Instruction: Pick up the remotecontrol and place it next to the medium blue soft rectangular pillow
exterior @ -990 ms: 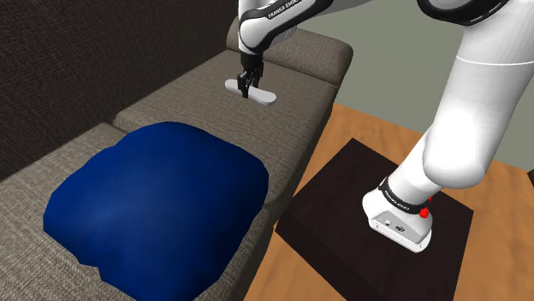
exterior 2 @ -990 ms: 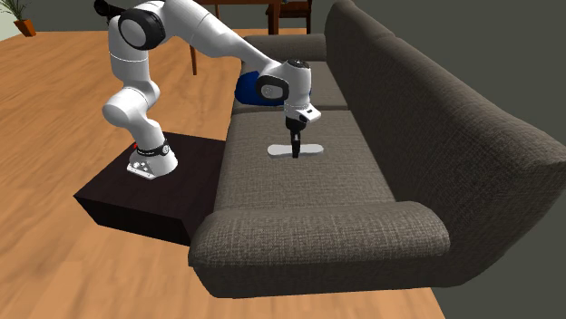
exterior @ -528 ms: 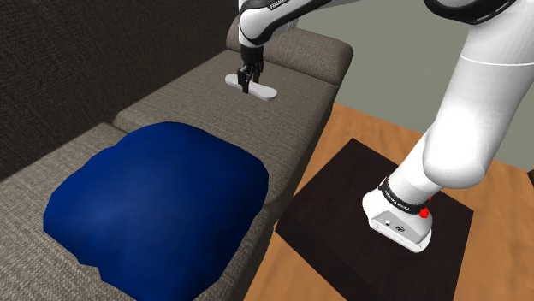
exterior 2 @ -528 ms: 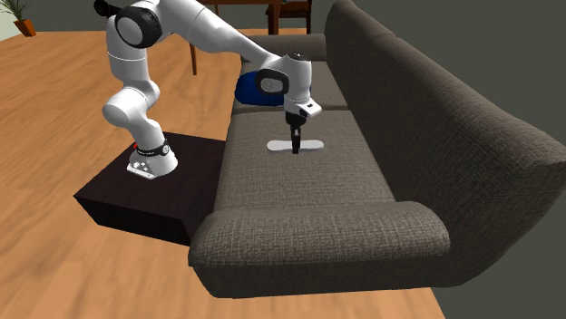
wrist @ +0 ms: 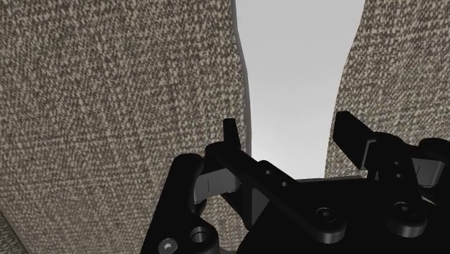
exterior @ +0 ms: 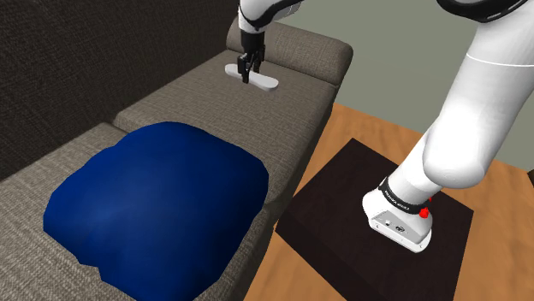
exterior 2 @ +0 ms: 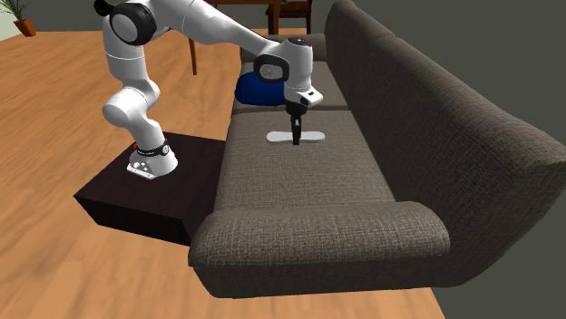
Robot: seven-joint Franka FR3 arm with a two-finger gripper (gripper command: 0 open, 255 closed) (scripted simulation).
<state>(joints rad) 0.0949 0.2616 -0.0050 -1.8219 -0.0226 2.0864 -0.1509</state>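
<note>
Claw (exterior: pixel 246 78) clamped on white remote control (exterior: pixel 267 83), risen off sofa seat (exterior: pixel 205 104), upper centre; we judge carry to blue pillow (exterior: pixel 163 198) next.

The pale, slim remote (exterior: pixel 266 83) (flat, level) is clasped in the gripper (exterior: pixel 246 79) over the sofa's (exterior: pixel 214 107) armrest-end cushion; the deep-blue pillow (exterior: pixel 163 201) sprawls across the other cushion.

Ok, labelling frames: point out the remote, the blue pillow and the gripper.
remote (exterior: pixel 268 84): shoulder view, its white right-hand end.
blue pillow (exterior: pixel 158 201): shoulder view, middle of its top.
gripper (exterior: pixel 246 79): shoulder view, between its fingertips.
</note>
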